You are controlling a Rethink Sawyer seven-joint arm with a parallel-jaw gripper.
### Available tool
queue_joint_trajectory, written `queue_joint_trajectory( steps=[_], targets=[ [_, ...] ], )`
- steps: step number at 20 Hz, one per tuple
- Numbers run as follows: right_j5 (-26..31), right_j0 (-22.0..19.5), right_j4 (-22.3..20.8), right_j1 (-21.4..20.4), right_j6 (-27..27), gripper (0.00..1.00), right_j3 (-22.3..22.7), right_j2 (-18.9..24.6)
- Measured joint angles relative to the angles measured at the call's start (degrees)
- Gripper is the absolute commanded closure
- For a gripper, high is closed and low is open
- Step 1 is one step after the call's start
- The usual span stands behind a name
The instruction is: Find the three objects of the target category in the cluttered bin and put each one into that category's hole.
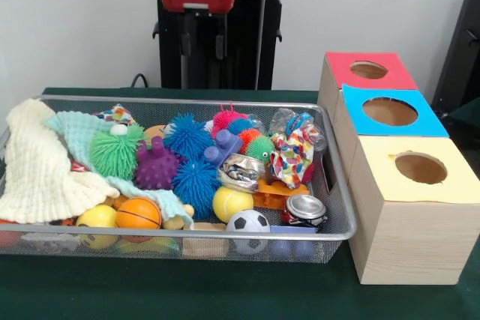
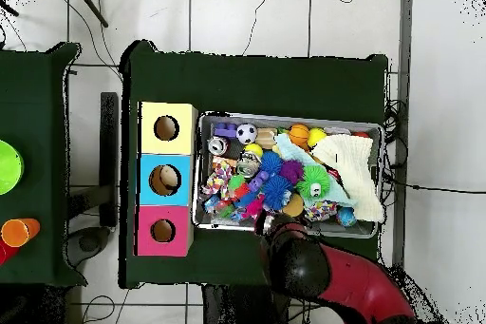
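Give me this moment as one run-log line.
arm: at bin's robot-side edge | hand: open | bin: full of balls, cloths, cans | soccer ball: front wall | holes: yellow, blue, red

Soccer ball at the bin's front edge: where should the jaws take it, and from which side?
Come straight down on the soccer ball and close across its widest part. It lies exposed on top, but the bin wall blocks the near side, so probably only a top approach is open.

Second green table [image 2: 38, 163] beside the main one, with green disc [image 2: 6, 166] and orange cup [image 2: 17, 232].
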Motion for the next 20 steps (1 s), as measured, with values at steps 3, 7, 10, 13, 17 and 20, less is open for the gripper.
queue_joint_trajectory(
  steps=[3, 7, 10, 13, 17, 20],
  targets=[
    [2.8, -2.5, 0.0, -0.9, 0.0, 0.0, -0.9, 1.9],
    [6.2, -5.4, -0.6, -1.2, 0.0, 0.0, -3.0, 4.4],
    [7.2, -6.7, -1.4, -1.2, 0.0, 0.0, -5.1, 5.9],
    [7.5, -6.9, -1.7, -0.9, 0.0, 0.0, -7.5, 7.0],
    [8.8, -6.6, -1.8, -0.1, 0.0, 0.0, -11.2, 8.5],
    [11.2, -6.1, -1.9, 0.7, 0.0, 0.0, -15.0, 9.4]
  ],
)
